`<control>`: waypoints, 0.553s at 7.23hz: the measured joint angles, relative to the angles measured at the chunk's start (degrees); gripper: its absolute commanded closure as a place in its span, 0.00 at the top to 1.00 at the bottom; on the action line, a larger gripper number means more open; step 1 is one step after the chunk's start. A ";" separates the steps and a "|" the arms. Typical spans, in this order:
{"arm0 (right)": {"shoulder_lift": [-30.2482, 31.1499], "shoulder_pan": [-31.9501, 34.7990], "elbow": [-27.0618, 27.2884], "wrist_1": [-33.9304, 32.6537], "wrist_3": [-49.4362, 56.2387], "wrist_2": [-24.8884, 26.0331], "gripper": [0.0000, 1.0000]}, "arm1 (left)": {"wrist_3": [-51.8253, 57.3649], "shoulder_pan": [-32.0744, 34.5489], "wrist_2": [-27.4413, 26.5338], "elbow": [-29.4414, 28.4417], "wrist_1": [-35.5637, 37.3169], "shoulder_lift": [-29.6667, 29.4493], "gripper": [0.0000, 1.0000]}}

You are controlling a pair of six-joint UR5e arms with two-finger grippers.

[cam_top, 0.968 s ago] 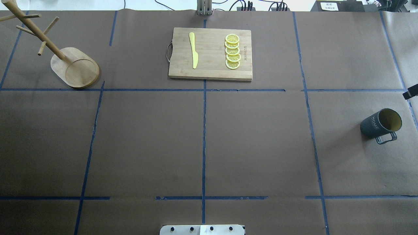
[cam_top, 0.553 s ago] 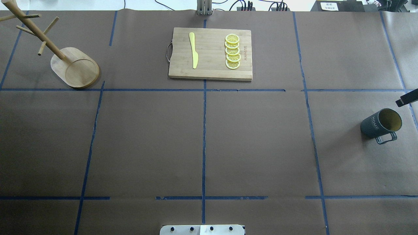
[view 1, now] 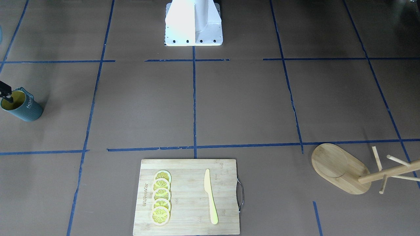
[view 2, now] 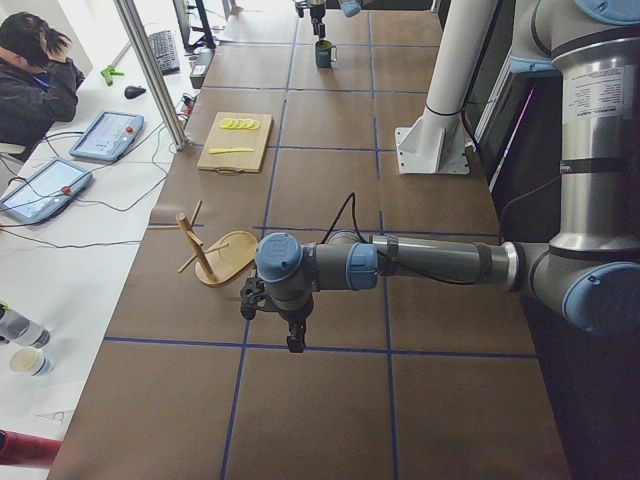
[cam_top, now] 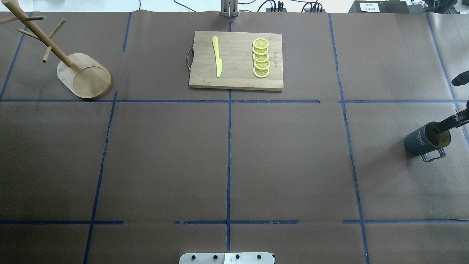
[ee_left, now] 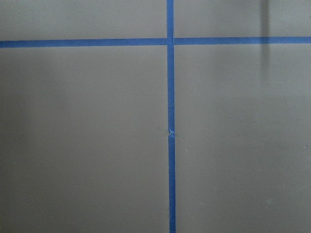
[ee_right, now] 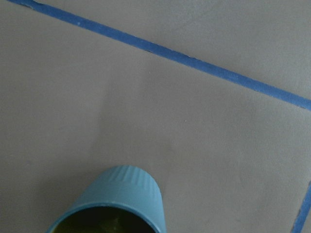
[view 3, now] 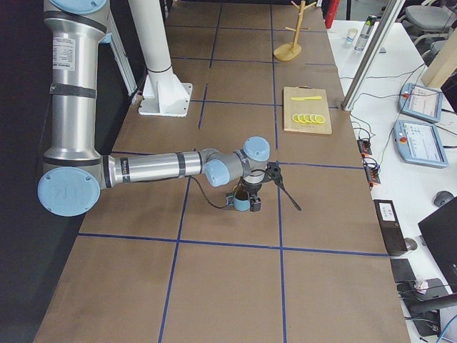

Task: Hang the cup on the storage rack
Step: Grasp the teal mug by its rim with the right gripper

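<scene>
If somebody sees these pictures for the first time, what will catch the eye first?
The right gripper, open at the right edge of the table, has one finger dipped inside the upright teal cup. The bamboo mug tree stands in the far left corner, empty. At the far middle, a cutting board carries lemon slices and a yellow knife.

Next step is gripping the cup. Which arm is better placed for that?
Right. The right pincer is open at the cup, one finger over its yellow mouth. The left pincer hangs over the table near the storage rack, at the far end from the cup.
</scene>
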State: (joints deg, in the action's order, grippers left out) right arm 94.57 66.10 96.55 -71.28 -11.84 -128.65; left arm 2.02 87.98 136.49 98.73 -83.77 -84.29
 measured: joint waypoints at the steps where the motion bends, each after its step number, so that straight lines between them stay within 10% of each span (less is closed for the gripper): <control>1: -0.01 -0.55 -2.36 3.96 -1.72 -0.02 0.81 | 0.00 0.00 0.00 0.01 0.00 0.00 1.00; 3: -0.07 -2.32 -4.04 9.18 -6.17 -0.06 0.12 | 0.00 0.00 0.00 0.05 0.03 0.06 1.00; 4: -0.07 -2.78 -4.19 10.02 -6.85 0.05 0.03 | 0.00 0.00 0.00 0.05 0.06 0.08 1.00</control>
State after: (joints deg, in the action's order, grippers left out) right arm 94.50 63.32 92.36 -61.26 -18.68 -128.61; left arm 2.02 87.98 136.49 98.79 -83.70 -84.22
